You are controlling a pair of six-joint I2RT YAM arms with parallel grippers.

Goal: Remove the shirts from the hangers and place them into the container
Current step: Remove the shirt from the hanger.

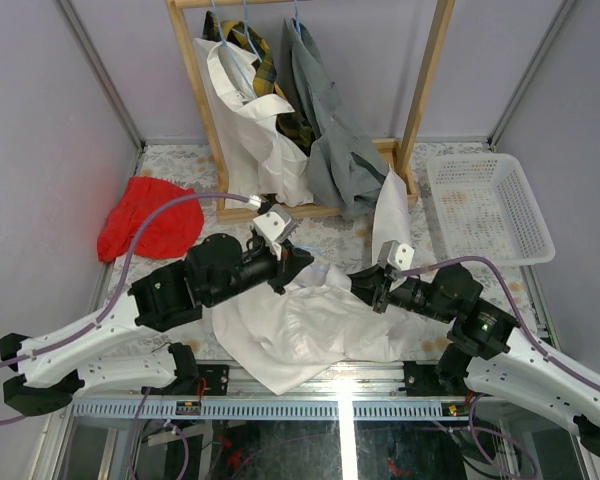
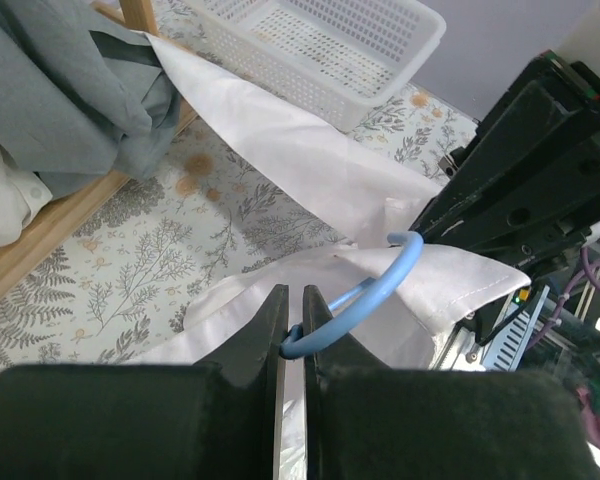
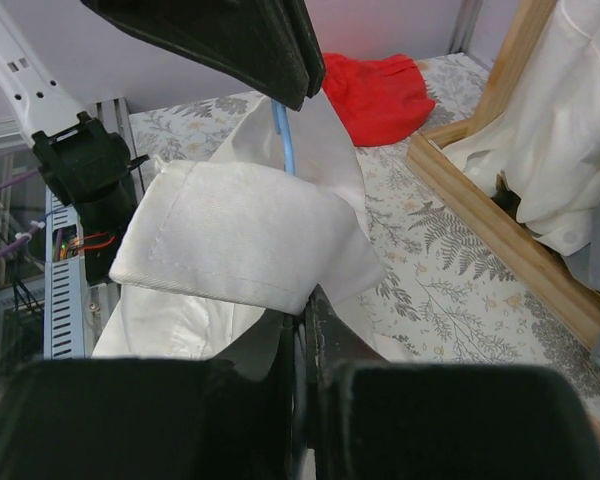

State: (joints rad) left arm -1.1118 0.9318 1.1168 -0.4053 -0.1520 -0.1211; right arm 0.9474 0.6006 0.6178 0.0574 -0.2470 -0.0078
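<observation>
Two closed grippers are brought together over one white shirt [image 1: 300, 335], which is spread on the table [image 1: 330, 235] just ahead of the arm bases. The left gripper [image 2: 292, 318] is shut tight on the blue wire of the hanger [image 2: 370, 288] at the foot of its hook, and the hook is seen arching away from the fingertips toward the right gripper [image 3: 305, 325], just beside it. The right gripper's jaws are likewise pressed together, and a folded white edge of the shirt, probably the collar, appears to be pinched in them, between the two grippers. The coming move is judged to turn on this: the hanger must be drawn out hook-first, away from the right gripper and back along the left arm, while the cloth is held fast. The hanger's shoulders are buried under the fabric, so its long axis cannot be read, nor whether any button is fastened. How deep the cloth sits in the right jaws is hard to make out. The container [image 1: 490, 205] lies beyond the right gripper and off to its right, well apart, with nothing in it; the right arm is the nearer. Three hung shirts [image 1: 335, 140] are seen on the rack [image 1: 420, 90], straight beyond both grippers.
</observation>
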